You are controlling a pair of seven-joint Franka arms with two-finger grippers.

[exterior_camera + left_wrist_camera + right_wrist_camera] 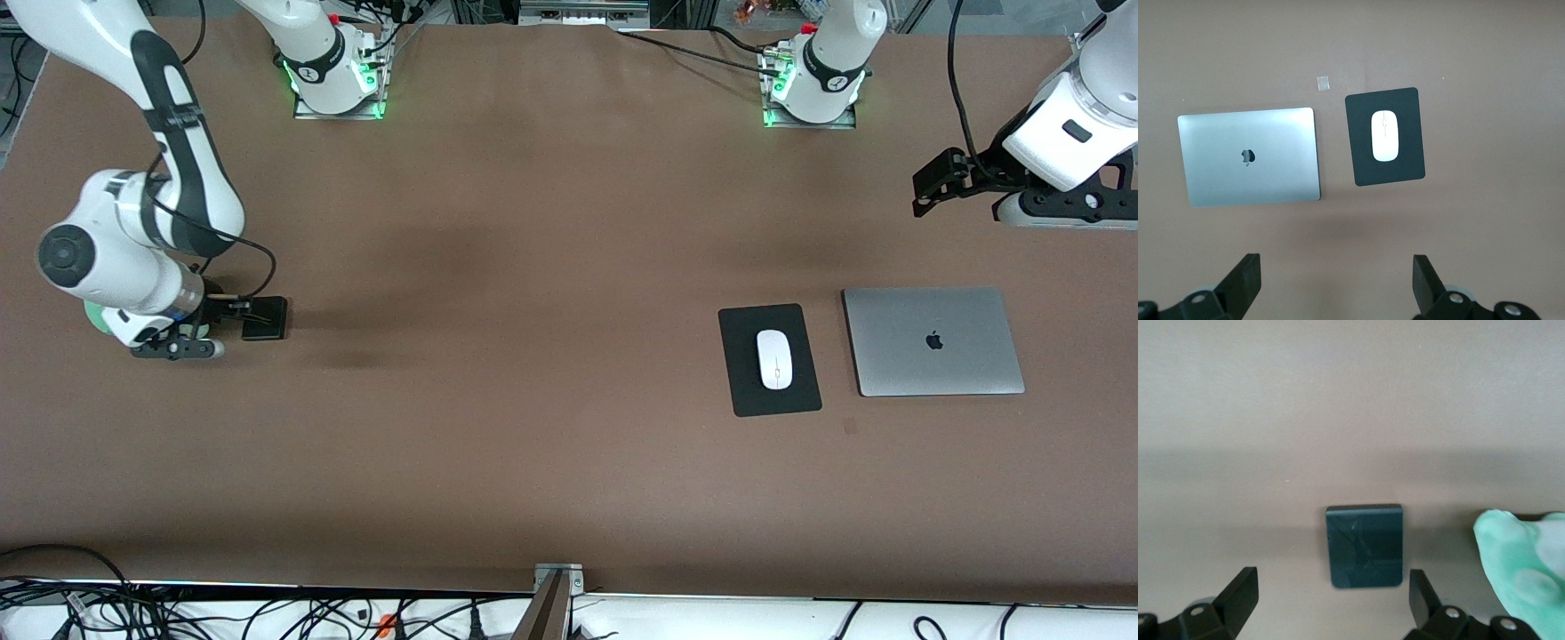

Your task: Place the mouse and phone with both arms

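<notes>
The right gripper [258, 318] sits low at the right arm's end of the surface [533, 356], fingers spread either side of the phone [266, 318], which lies flat there. The mouse [774, 359] rests on a black mouse pad [769, 359] beside a closed laptop [933, 340] near the left arm's end. The left gripper [929, 182] hangs spread wide above the surface, holding nothing.
</notes>
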